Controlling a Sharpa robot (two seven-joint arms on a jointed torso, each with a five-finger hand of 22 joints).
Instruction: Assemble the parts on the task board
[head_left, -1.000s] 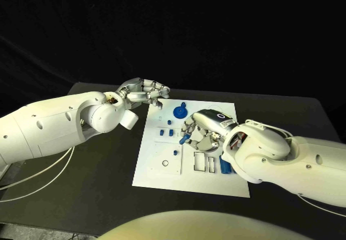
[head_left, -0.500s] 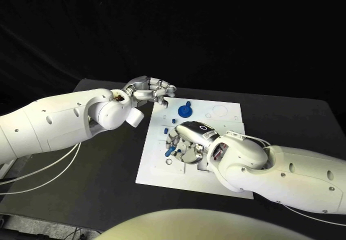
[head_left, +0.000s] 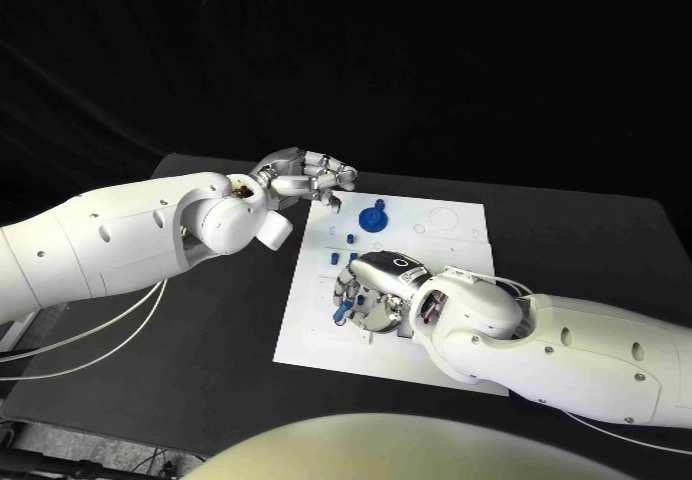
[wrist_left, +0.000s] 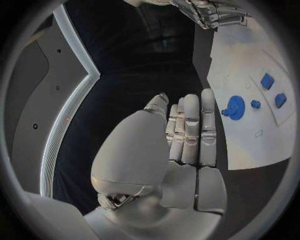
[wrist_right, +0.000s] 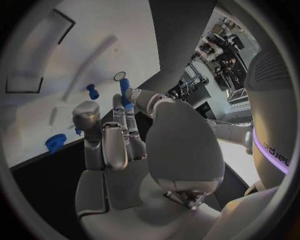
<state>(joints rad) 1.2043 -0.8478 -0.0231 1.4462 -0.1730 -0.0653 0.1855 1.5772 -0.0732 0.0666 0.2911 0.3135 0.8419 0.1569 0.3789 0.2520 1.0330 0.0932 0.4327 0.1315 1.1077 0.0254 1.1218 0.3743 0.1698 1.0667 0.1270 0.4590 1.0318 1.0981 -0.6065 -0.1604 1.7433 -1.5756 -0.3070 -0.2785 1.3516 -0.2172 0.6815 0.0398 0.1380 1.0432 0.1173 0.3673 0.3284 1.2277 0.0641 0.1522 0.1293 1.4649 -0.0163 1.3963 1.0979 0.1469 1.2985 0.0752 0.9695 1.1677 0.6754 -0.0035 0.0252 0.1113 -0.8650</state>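
Over the middle of the task board (head_left: 454, 222) my right hand (head_left: 369, 300) hangs low with its back turned up, and between the thumb and a finger it pinches a small blue peg (wrist_right: 124, 85); I keep the peg out at the fingertips, away from the palm, so that its free end can be lowered into a seat without the rest of the hand blocking my sight of it. From the right wrist the peg's tip lies just beside a small round hole (wrist_right: 119, 76) in the white plate, which I judge to be its socket, though I cannot tell whether the tip has entered it. The other fingers of that hand are spread loosely above the board and touch nothing that I can make out. My left hand (head_left: 306, 178) waits off the board's far left corner, over the black table (head_left: 202, 300), with its fingers curled in against one another and nothing in them; it is parked there, I think, to leave the working area free. On the far part of the board a blue gear (head_left: 374, 217) lies flat, with two small blue blocks (wrist_left: 273, 91) near it, left where they are until this peg is seated. A further blue piece (wrist_right: 92, 92) stands on the board near my right fingertips.
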